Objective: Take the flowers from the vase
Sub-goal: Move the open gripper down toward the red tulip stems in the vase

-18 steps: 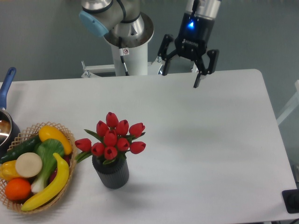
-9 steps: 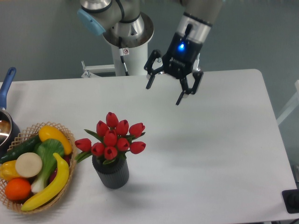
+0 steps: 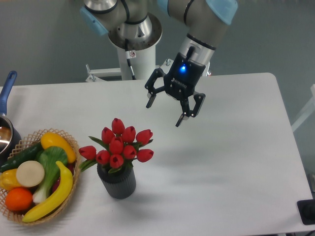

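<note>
The flowers (image 3: 118,146), a bunch of red tulips with green leaves, stand upright in the vase (image 3: 117,182), a small dark grey ribbed cup on the white table at centre left. My gripper (image 3: 164,112) hangs in the air above the table, up and to the right of the tulips and apart from them. It is tilted, its fingers are spread wide open, and it holds nothing. A blue light glows on its body.
A wicker basket (image 3: 71,146) of fruit and vegetables sits at the left front, close beside the vase. A pot with a blue handle (image 3: 7,90) is at the left edge. The robot base (image 3: 135,44) stands behind the table.
The gripper has moved left and down towards the tulips and has tilted more. It stays open. The flowers and vase have not moved.
</note>
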Action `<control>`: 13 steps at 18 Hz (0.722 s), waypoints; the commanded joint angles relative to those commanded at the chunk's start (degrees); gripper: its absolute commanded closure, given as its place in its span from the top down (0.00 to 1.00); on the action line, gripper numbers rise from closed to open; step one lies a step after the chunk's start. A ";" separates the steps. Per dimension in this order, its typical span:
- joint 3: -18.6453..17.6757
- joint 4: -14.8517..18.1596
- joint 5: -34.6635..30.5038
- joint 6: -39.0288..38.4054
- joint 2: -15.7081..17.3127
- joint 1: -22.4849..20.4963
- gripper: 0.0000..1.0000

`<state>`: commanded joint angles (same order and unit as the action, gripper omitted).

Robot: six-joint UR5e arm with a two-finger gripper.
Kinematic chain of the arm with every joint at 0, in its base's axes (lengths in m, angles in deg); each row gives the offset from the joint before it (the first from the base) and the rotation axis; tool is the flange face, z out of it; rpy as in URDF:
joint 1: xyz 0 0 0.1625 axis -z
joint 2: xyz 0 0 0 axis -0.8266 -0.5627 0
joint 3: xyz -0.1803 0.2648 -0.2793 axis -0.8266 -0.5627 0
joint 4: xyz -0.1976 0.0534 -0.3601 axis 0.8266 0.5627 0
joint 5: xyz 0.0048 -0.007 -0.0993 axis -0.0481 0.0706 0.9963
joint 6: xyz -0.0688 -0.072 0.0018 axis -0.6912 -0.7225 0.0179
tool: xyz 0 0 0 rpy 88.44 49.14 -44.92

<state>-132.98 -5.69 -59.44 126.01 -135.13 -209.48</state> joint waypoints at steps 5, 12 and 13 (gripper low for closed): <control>-0.44 -1.06 0.09 0.09 -1.06 0.53 1.00; -0.35 -7.30 0.09 0.18 -4.22 2.99 1.00; -0.53 -7.30 0.09 0.09 -4.40 3.60 1.00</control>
<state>-133.51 -12.99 -59.35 126.10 -139.53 -205.88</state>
